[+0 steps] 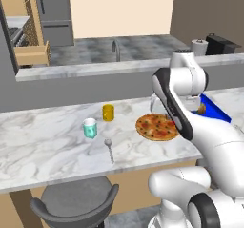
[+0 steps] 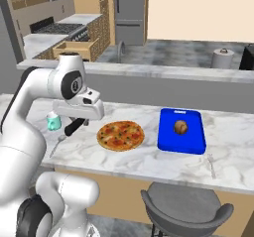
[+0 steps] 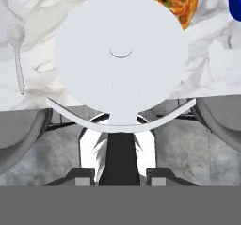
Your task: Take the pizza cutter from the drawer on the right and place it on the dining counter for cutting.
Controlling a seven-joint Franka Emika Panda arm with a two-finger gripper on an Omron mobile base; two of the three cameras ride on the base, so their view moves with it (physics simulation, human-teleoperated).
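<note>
Black-handled pizza cutter point(image 3: 121, 106) is pinched in my end effector point(image 3: 120, 174) above the marbled tabletop point(image 1: 43, 136) just left of the pizza point(image 2: 120, 135), so I'd lower it gently onto bare marble, clear of the spoon point(image 1: 109, 148), before releasing.

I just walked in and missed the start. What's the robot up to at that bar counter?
The white arm is holding the pizza cutter in its gripper, the jaws shut on its black handle, above the dining counter beside the pizza. The cutter is not yet set down. A spoon, a teal cup, a yellow cup and a blue board sit on the counter, and the drawer behind stands open.
</note>
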